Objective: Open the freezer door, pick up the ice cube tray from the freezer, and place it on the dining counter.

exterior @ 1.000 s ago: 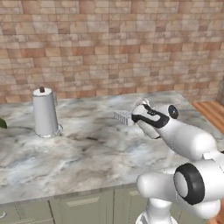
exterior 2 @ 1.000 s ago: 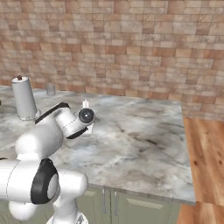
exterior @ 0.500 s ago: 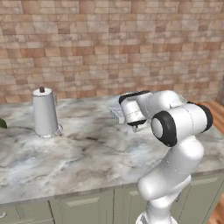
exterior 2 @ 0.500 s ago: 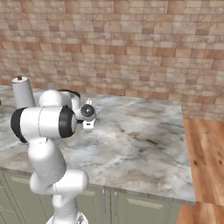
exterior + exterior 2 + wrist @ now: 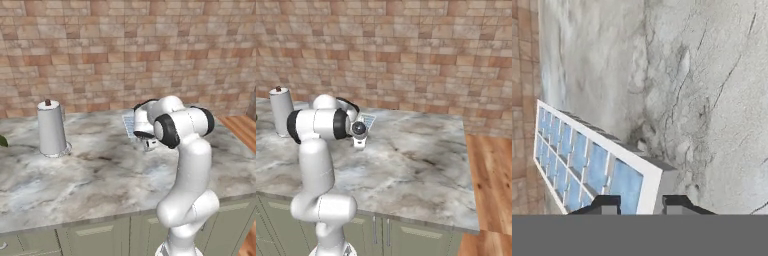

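Gripper (image 5: pixel 641 202) clamped on the ice cube tray's (image 5: pixel 587 162) rim above the marble counter (image 5: pixel 100 175); left base view adds a paper towel roll (image 5: pixel 51 128) well left of it.

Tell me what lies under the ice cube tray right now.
Under the ice cube tray, clamped by the gripper, lies bare veined marble of the dining counter. The patch directly beneath the tray is covered from view.

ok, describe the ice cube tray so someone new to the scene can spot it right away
Find the marble dining counter under the brick wall, then the white arm's gripper above its middle. The ice cube tray is the flat pale-blue grid with a white rim clamped there. Another item, a grey paper-towel roll, stands upright far off to one side.
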